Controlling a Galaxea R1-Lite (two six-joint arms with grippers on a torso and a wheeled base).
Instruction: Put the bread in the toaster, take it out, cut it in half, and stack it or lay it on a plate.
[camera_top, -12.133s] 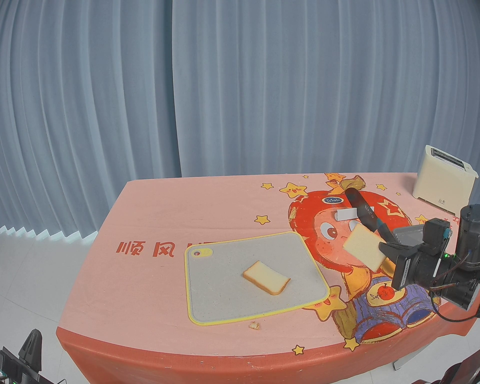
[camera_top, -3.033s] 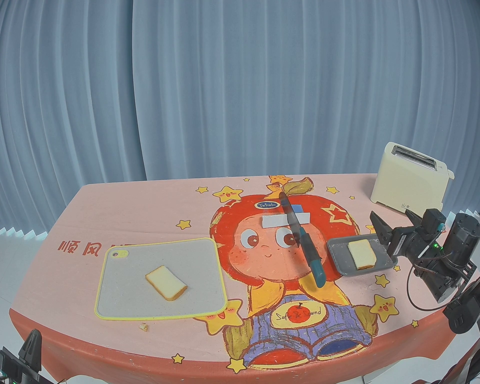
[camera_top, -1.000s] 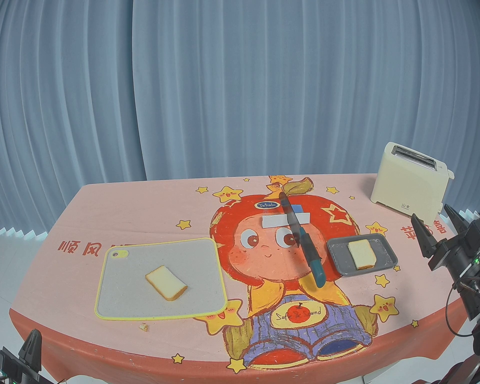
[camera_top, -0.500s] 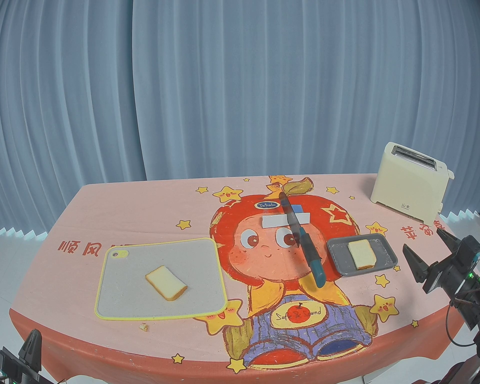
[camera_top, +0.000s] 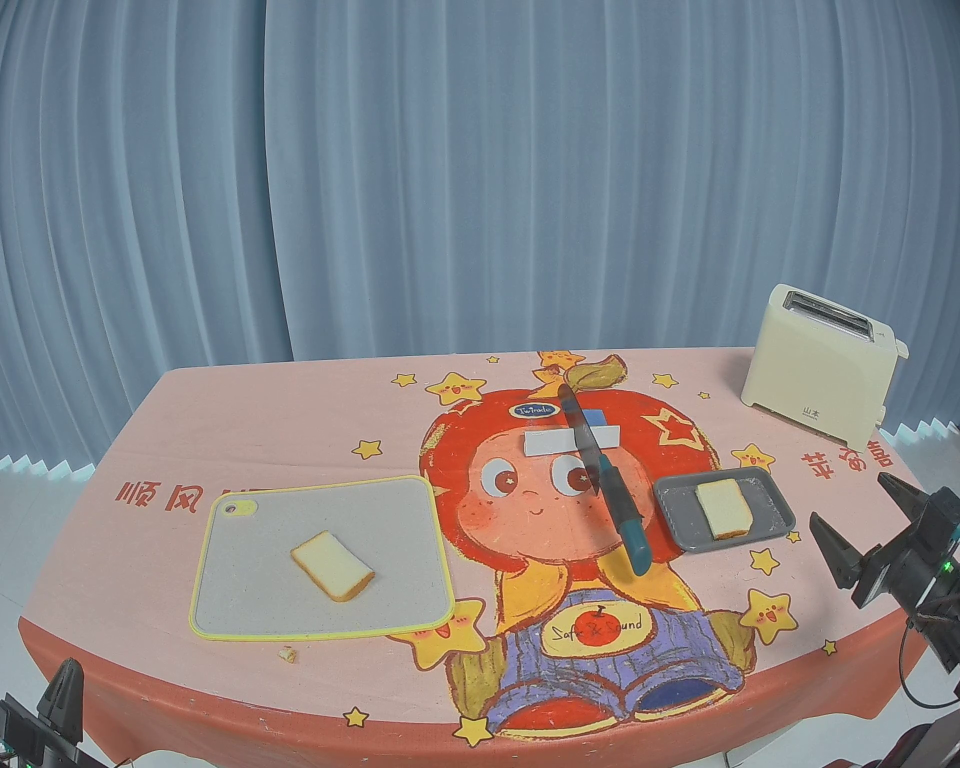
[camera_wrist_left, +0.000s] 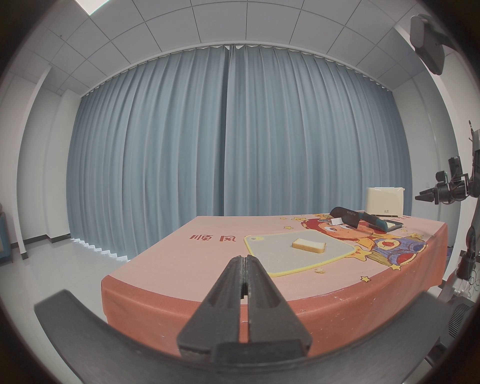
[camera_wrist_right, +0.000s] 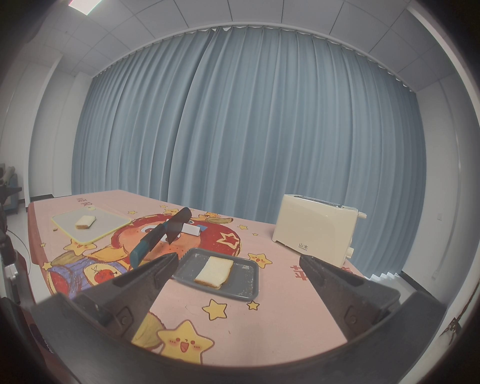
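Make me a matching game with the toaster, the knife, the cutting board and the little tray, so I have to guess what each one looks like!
Things:
1. toaster
2. knife
3. cutting board
4. tray

Looks:
A. light grey with a yellow rim
B. cream-coloured, with a slot on top
C. dark grey, lying right next to the knife's handle
D. has a teal handle and lies across the cartoon face

Right pairs: 1-B, 2-D, 3-A, 4-C.
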